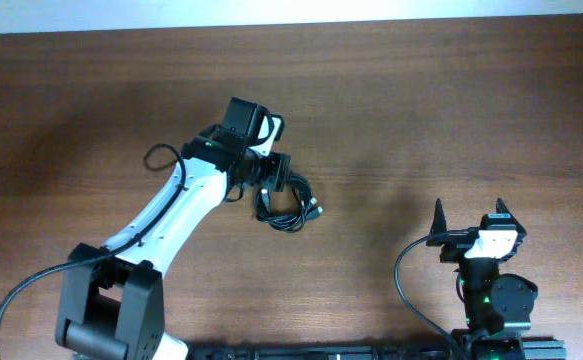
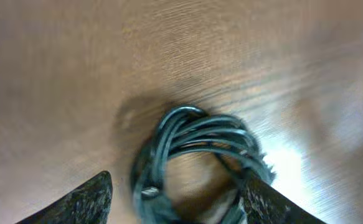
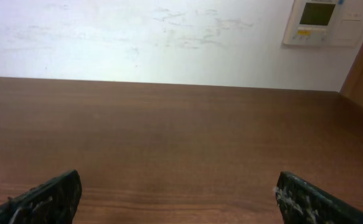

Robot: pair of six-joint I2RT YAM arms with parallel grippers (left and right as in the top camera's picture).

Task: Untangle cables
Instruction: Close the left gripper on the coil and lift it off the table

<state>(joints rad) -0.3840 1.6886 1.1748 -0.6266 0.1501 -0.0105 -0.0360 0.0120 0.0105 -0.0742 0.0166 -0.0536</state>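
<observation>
The cables point(image 1: 289, 207) lie as one small knotted black coil near the middle of the wooden table. In the left wrist view the coil point(image 2: 197, 158) is blurred and sits between my two finger tips, with a small metallic plug tip at its lower left. My left gripper point(image 1: 271, 190) is open, right over the coil's left part, its fingers straddling the coil. My right gripper point(image 1: 468, 215) is open and empty at the front right of the table, far from the cables; its view shows its finger tips point(image 3: 181, 199), bare wood and a white wall with a control panel.
A thicker black wire point(image 1: 161, 155) loops off the left arm. The right arm's base point(image 1: 491, 300) stands at the front right edge. A white wall with a small control panel point(image 3: 324, 22) stands beyond the table's far edge.
</observation>
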